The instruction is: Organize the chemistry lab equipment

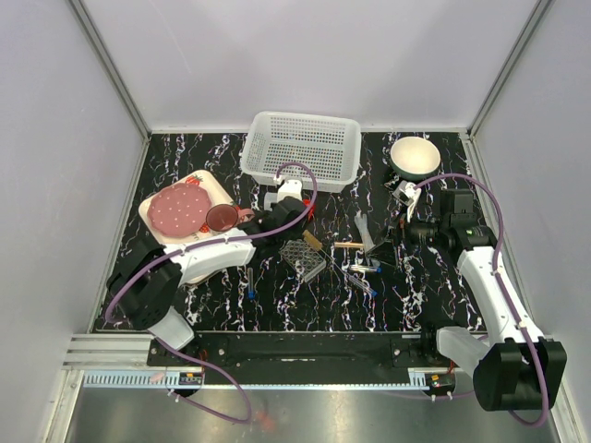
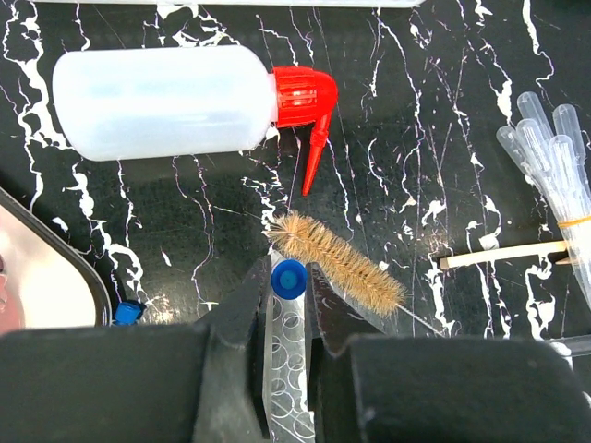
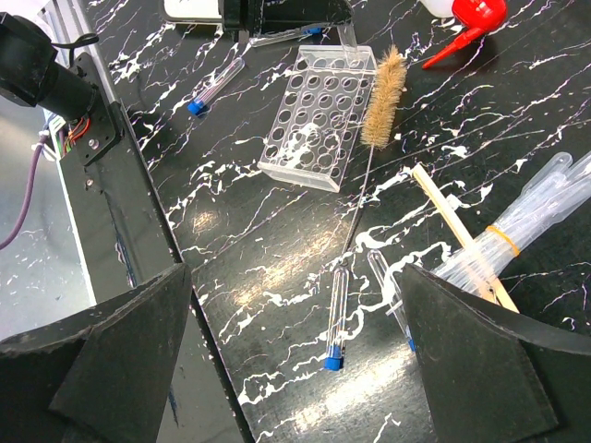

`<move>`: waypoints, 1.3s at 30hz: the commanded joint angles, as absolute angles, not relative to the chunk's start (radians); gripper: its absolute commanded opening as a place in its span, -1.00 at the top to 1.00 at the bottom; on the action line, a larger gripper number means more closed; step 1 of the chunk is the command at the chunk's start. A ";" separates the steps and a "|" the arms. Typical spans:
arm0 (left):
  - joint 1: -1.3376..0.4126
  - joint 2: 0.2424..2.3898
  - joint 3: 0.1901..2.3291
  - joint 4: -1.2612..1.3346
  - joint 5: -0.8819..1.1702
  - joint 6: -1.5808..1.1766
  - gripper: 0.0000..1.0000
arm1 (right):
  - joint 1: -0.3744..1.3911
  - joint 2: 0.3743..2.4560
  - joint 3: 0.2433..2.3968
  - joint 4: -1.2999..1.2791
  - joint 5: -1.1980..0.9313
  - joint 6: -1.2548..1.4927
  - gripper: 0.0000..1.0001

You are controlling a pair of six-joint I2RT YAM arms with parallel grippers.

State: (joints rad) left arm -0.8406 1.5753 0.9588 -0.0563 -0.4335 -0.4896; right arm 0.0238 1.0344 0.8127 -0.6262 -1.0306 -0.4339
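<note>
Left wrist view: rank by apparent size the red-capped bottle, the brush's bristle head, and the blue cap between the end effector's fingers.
1. red-capped bottle
2. bristle head
3. blue cap of the gripped tube, smallest though nearest the camera

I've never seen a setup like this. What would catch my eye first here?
Probably the translucent bottle with its bright red spout, lying on its side on the black marbled table. In the left wrist view, nearer the camera, the left hand is shut on a blue-capped test tube, right beside a bristly brush. A white basket sits at the back of the table.
</note>
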 commanded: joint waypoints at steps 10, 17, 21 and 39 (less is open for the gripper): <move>-0.844 1.595 0.954 0.021 -0.425 -0.505 0.88 | 0.017 1.049 0.822 -0.624 -1.029 -0.454 -0.99; -0.848 1.631 0.937 0.044 -0.434 -0.511 0.81 | 0.014 1.052 0.822 -0.626 -1.034 -0.454 -1.00; -0.853 1.641 0.927 0.051 -0.439 -0.515 0.72 | 0.012 1.055 0.824 -0.629 -1.035 -0.457 -0.99; -0.873 1.306 0.881 -0.120 -0.408 -0.540 -0.66 | 0.009 1.042 0.821 -0.638 -1.022 -0.482 -0.99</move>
State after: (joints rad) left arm -0.8696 1.4727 0.9085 -0.0811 -0.4316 -0.5259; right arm 0.0162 1.0615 0.8127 -0.6338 -1.0309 -0.4515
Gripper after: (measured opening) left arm 0.781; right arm 0.994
